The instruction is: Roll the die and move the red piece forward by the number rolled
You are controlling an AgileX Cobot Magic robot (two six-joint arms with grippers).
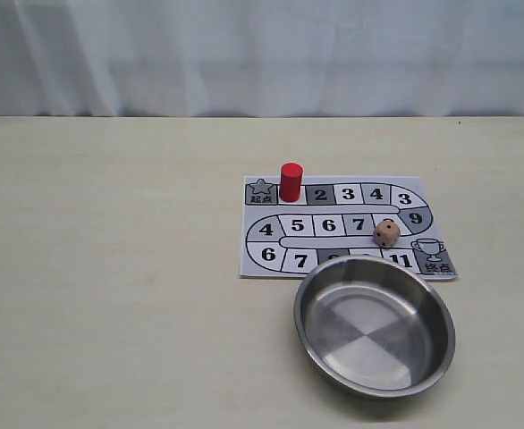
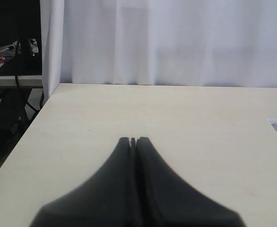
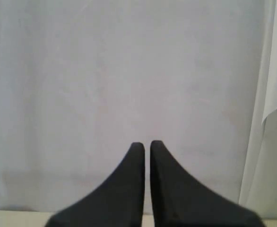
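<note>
Find the die on the board, just past the 7, toward the right edge of the table and just behind the bowl at the near edge. Find the red piece upright beside the star square, on the board's far side. Note the left gripper pressed fully shut on nothing over the table's left side, and the right gripper closed to a thin slit, also empty, aimed at the curtain. Beware pinching so small a cube off-centre and flicking it across the board into the piece. Beware releasing it too high over the bowl and bouncing it out, perhaps off the near edge. Avoid dragging the paper board while reaching.
</note>
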